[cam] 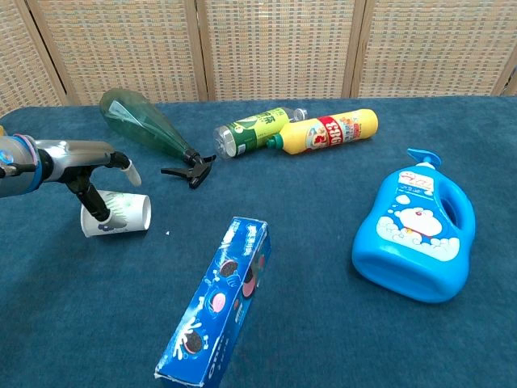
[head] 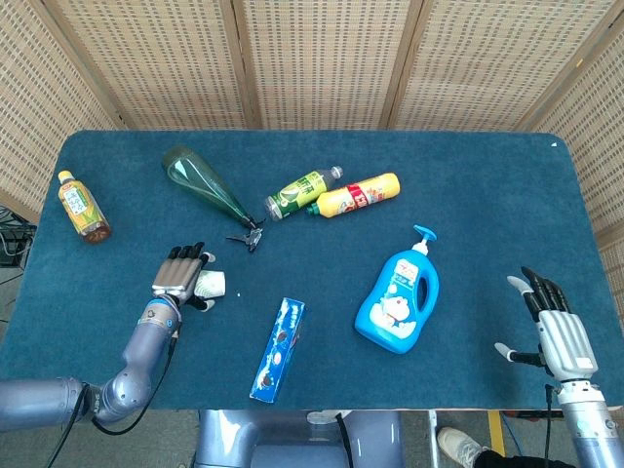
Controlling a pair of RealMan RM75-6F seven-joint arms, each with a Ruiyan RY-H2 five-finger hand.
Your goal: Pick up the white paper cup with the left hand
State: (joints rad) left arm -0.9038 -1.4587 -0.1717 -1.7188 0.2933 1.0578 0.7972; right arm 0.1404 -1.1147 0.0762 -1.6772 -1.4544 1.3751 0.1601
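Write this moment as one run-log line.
left hand: over the lying white paper cup, not lifted | right hand: open, idle | table

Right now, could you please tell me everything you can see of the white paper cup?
The paper cup is white with a green leaf print and a small dark flower mark, and looks like thin paper. It lies on its side on the blue table, its closed base facing the cookie box side, with clear cloth between them. The left hand is over it, fingers beyond its far side and the thumb down along its near side. It is not lifted; whether the hand grips it firmly is unclear.
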